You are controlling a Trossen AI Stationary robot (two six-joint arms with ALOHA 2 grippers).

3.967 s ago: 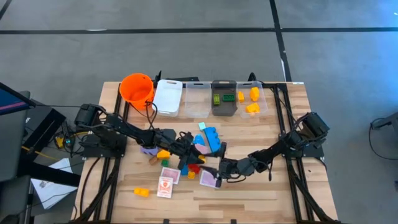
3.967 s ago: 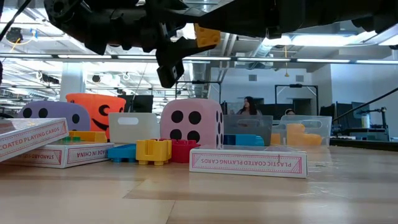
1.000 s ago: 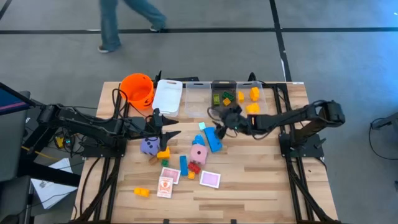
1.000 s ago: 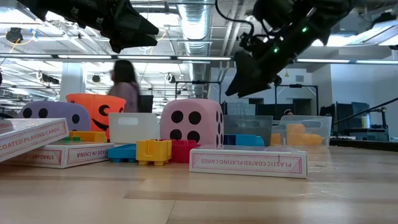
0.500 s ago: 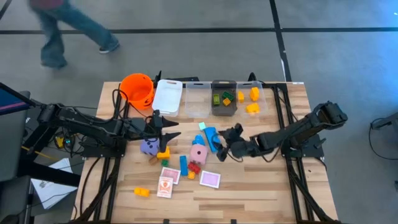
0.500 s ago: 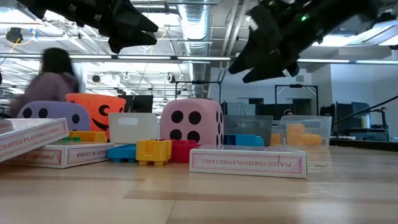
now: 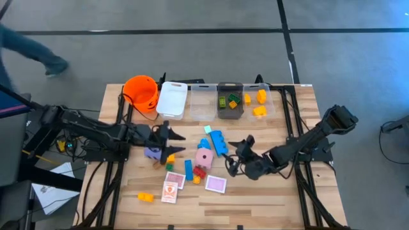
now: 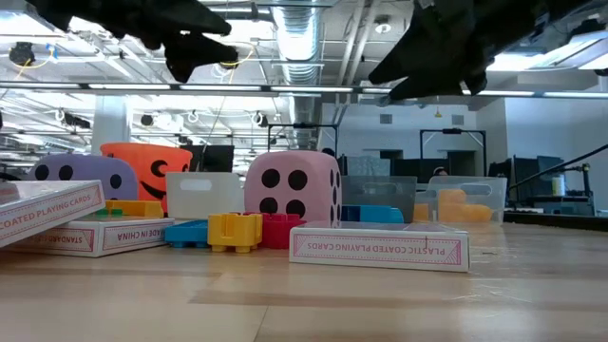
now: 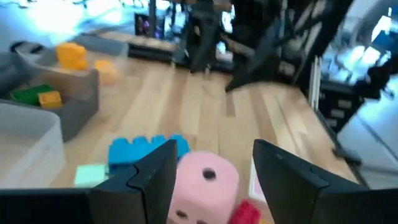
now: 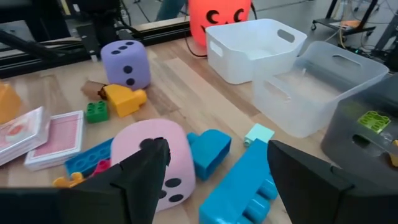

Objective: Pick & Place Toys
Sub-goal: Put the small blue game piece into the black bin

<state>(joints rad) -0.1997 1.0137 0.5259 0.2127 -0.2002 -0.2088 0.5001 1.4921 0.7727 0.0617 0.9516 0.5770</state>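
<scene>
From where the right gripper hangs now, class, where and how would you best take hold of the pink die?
Probably grip the pink die across two opposite flat side faces, coming down from above. It sits square on the table with its top clear. The blue brick and red brick crowd two sides, so turn the fingers toward the freer pair. The open right gripper hangs just beside it.

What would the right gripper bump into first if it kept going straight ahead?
Probably the pink die: it sits partly behind the open right gripper's left finger in the wrist view, with blue bricks beside it. Depth is uncertain.
</scene>
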